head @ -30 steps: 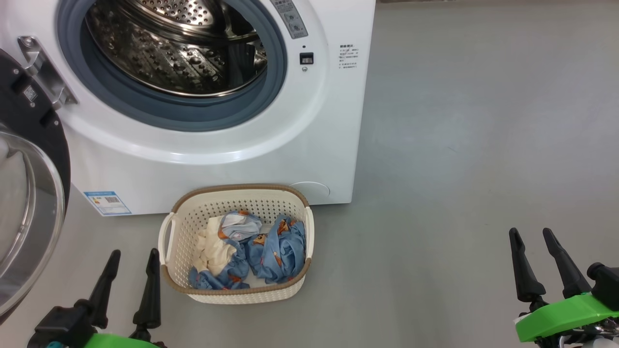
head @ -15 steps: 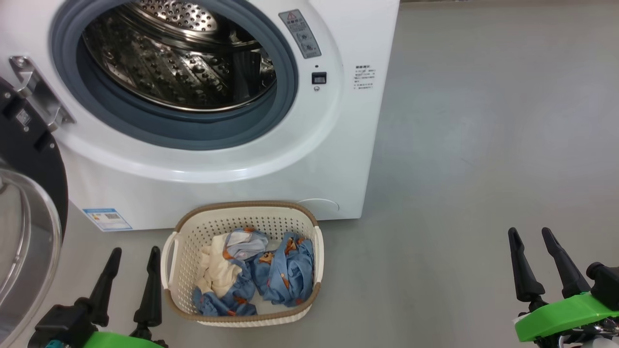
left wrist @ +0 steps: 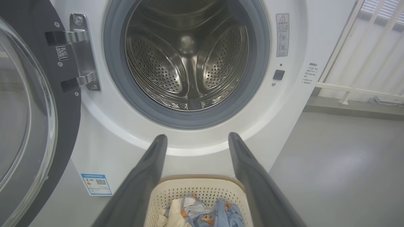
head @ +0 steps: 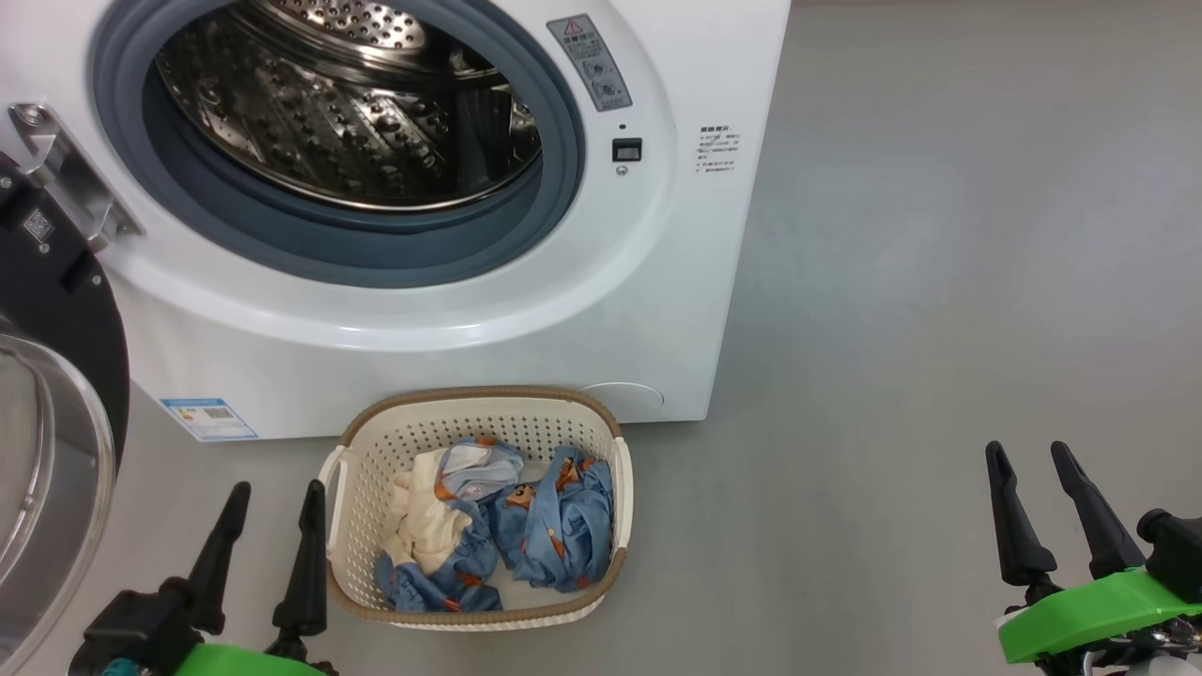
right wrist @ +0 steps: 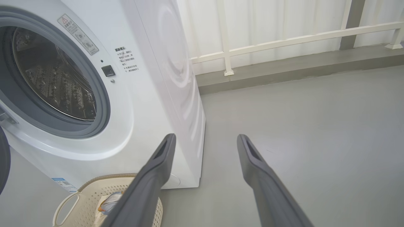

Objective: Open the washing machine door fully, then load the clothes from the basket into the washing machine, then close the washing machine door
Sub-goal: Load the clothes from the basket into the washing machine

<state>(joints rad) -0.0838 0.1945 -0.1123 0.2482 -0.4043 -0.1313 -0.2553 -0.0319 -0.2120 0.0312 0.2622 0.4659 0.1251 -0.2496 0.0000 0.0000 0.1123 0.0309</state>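
My left gripper [head: 277, 490] and right gripper [head: 1025, 451] gape wide, empty. Perforated cream basket [head: 479, 393] just beside the left one (crumpled blue clothes [head: 554, 526] inside), before the boxy white washing machine [head: 700, 300]; its glossy round door [head: 66, 314] hangs open at left.

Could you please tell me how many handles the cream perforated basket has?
2: one white loop handle on the left side of the cream perforated plastic basket, the other on its right side; none seems hidden.
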